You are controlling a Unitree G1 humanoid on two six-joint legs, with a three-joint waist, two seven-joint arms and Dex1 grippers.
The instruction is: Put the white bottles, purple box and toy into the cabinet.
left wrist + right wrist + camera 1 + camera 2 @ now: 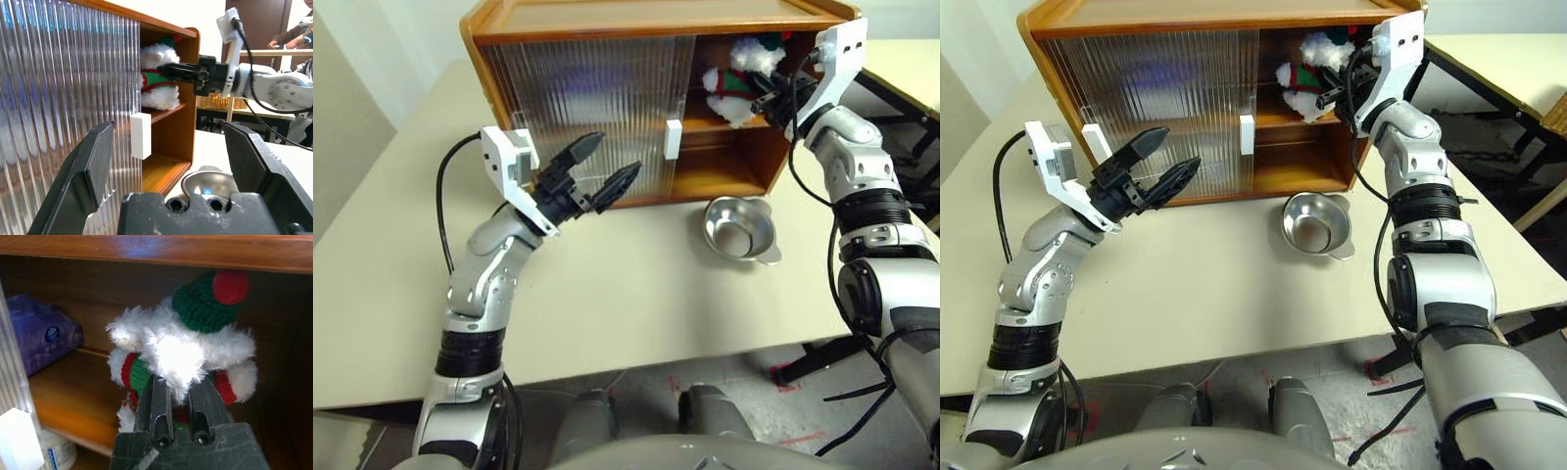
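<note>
Right gripper point(177, 404): we see it pinching the plush toy point(181, 347) at the cabinet's point(558, 20) upper shelf.
Right wrist view: purple box point(41, 335) beside toy; seemingly a white bottle point(58, 453) below.
Left gripper point(597, 166): spread wide, empty.

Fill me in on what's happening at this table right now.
The robot is putting things away in the wooden cabinet. Its right gripper is shut on the fluffy toy and holds it inside the open side, at the upper shelf. A purple box already sits on that shelf, and a white bottle stands below it. The left gripper hangs open in front of the sliding door, holding nothing. A metal bowl sits on the table by the cabinet.
</note>
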